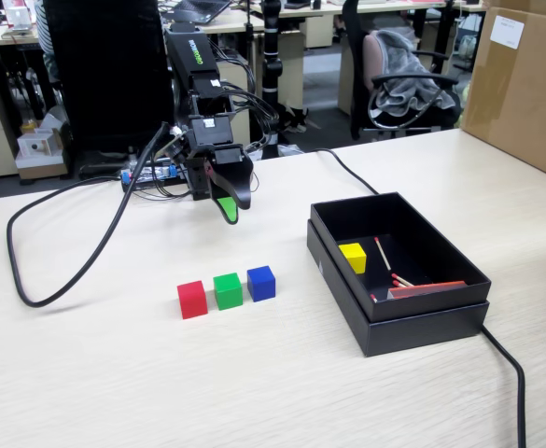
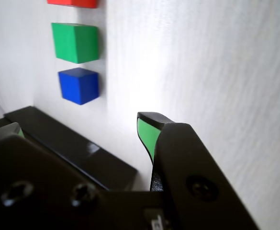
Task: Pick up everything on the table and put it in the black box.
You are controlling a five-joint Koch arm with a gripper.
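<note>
The end effector (image 1: 229, 207) hangs above the surface (image 1: 114, 373), behind the row of cubes, its black plastic jaws curved and lined with green pads. In the wrist view its tips (image 2: 77, 132) stand apart with bare surface between them, so it is released and holds nothing.

Three small glossy cubes sit in a straight row on the surface, close together but apart: the red cube (image 1: 191, 300) at the left in the fixed view, the green cube (image 1: 227, 290) in the middle, the blue cube (image 1: 261, 283) at the right. The row runs roughly across the fixed view, rising slightly toward the right. The yellow cube (image 1: 353, 258) lies inside the black box (image 1: 413, 327), near its left wall.

The black box is matte cardboard, shallow and rectangular, nested in a slightly wider black lid. Its long axis runs from near right to far left in the fixed view. Thin matchsticks (image 1: 396, 275) and what looks like a red strip, hard to make out, lie at its near end.

The surface is pale beige wood grain, smooth. A black cable (image 1: 77, 271) loops across it at the left. Behind are office chairs (image 1: 399, 70), desks, and a big brown carton (image 1: 525, 84) at the right edge.
</note>
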